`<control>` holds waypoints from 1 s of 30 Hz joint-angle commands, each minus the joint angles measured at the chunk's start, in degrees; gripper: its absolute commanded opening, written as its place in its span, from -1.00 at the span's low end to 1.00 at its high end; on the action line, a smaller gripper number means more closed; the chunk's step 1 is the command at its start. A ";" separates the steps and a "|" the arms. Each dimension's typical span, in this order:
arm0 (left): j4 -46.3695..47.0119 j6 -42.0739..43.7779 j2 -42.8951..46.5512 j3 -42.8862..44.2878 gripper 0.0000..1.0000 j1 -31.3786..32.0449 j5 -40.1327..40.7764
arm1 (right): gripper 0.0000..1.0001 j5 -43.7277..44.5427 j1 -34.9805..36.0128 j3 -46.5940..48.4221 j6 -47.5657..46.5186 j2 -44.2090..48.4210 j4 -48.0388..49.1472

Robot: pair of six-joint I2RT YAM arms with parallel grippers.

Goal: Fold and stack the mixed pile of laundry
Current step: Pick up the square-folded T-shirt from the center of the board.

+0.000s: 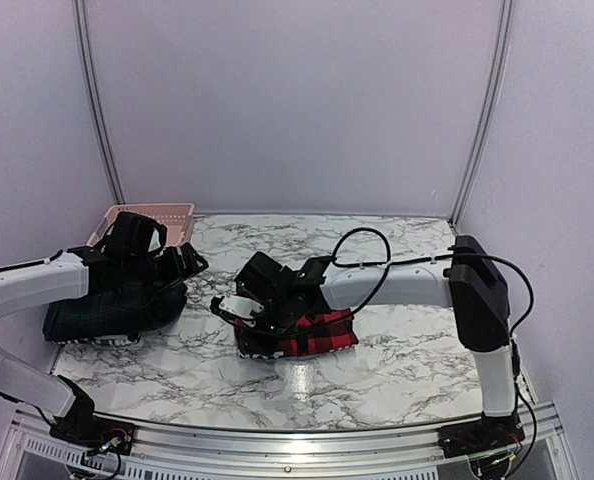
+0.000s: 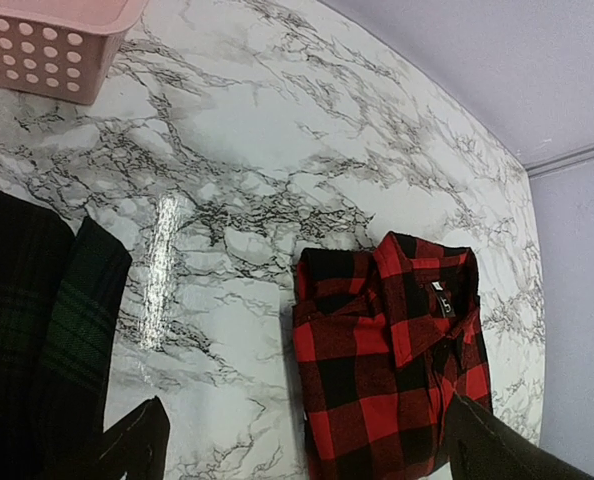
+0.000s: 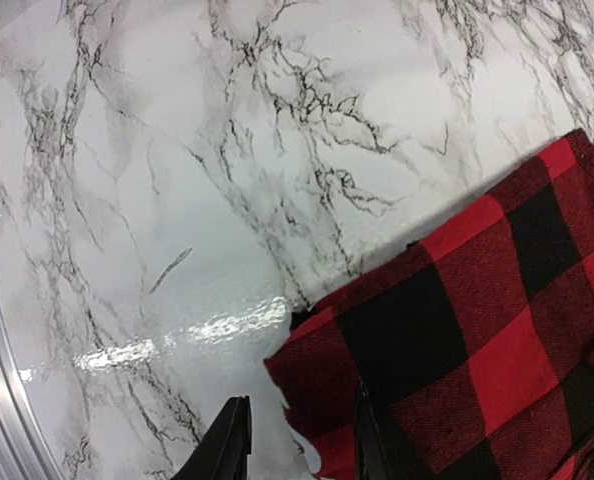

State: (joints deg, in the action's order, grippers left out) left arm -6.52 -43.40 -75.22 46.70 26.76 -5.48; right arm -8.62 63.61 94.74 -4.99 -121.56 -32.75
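Your red-and-black checked shirt [image 2: 392,360] lies near the middle of the marble table [image 1: 397,370]. It is already folded into a compact block, collar on top, and looks close to finished, though it sits alone rather than on any stack.

The right gripper [image 3: 300,400] is low over the shirt's near corner. Its fingers [image 3: 227,445] stand partly apart with that corner between them. A sliver of bare table shows between one finger and the cloth, so read it as not yet clamped on anything.

Well to the left, apart from the shirt, the dark green plaid garment [image 1: 117,310] lies in a thicker dark heap at the table's left edge. You cannot tell whether it is folded or how many pieces lie under it.

The left gripper [image 2: 307,405] hovers over that heap's right side, jaws spread as wide as they go and holding nothing.

Behind the heap, the pink basket [image 2: 47,45] sits at the far left corner.

By my reckoning, one shirt is folded. Stacking it and sorting the dark heap are what's left.
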 commanded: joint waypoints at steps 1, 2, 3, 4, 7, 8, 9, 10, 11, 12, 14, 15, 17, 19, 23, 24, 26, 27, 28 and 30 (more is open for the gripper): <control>-1.22 -1.21 1.93 -1.44 0.98 -1.12 0.63 | -0.39 3.89 1.11 3.33 -2.15 -3.58 -1.53; -1.34 -1.43 2.00 -1.65 0.98 -1.37 0.51 | -0.40 3.95 1.28 3.41 -2.27 -4.30 -1.71; -1.38 -1.54 2.07 -1.91 0.98 -1.56 0.54 | -0.41 4.12 1.37 3.51 -2.16 -5.05 -1.89; -1.51 -1.70 2.10 -2.14 0.98 -1.73 0.69 | -0.43 4.14 1.42 3.36 -1.94 -5.57 -1.81; -1.51 -2.78 2.25 -3.22 0.98 -2.21 0.96 | -0.44 4.40 1.83 1.81 -1.60 -6.71 -0.78; -1.50 -3.29 2.09 -3.67 0.98 -2.36 1.07 | -0.45 4.57 2.05 1.31 -1.66 -7.16 -0.67; -1.46 -3.74 1.82 -4.09 0.98 -2.49 1.01 | -0.46 4.89 2.18 1.10 -1.64 -7.68 -0.70; -1.47 -4.24 1.42 -4.42 0.98 -2.64 0.93 | -0.48 5.19 2.21 0.88 -1.58 -8.06 -0.83; -1.47 -4.76 0.88 -4.86 0.98 -2.82 0.68 | -0.50 5.41 2.21 0.62 -1.52 -8.20 -0.77; -1.44 -5.29 0.32 -5.20 0.98 -2.83 0.38 | -0.56 5.52 2.21 0.48 -1.40 -8.06 -0.75; -0.51 -6.42 -0.38 -5.98 0.98 -2.89 -0.44 | -0.75 5.41 2.09 0.64 -1.30 -7.15 -0.56; 0.10 -6.75 -0.71 -6.42 0.98 -2.89 -1.38 | -0.91 4.85 1.92 0.75 -1.33 -6.06 -0.25; 1.60 -7.04 -1.56 -6.66 0.97 -2.83 -3.24 | -1.00 3.57 1.38 0.82 -1.13 -3.89 1.18; 3.35 -7.19 -2.76 -6.52 0.89 -2.83 -5.29 | -1.00 1.00 0.16 0.45 -0.19 -1.41 3.28; 5.28 -7.82 -5.07 -6.11 0.81 -2.56 -7.48 | -1.00 -3.21 -3.37 -1.13 1.91 2.45 7.49; 5.24 -8.08 -5.52 -5.64 0.81 -2.49 -7.55 | -1.00 -4.04 -4.02 -1.77 2.18 3.13 8.46; 5.45 -9.50 -6.03 -4.54 0.81 -2.41 -7.56 | -1.00 -5.26 -4.95 -2.97 2.44 4.25 9.98; 5.75 -10.35 -6.30 -3.95 0.82 -2.23 -7.66 | -1.00 -5.56 -5.18 -3.36 2.32 4.77 10.47; 5.96 -11.32 -6.57 -3.32 0.84 -2.04 -7.70 | -1.00 -5.61 -5.37 -3.75 2.13 5.03 10.99; 8.27 -13.74 -7.24 -2.50 0.88 -1.54 -8.35 | -1.00 -5.93 -5.74 -3.96 1.76 5.34 11.74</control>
State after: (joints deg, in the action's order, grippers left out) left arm -2.66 -52.86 -81.34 41.36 24.49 -12.10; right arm -12.12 58.65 91.35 -3.84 -118.41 -25.39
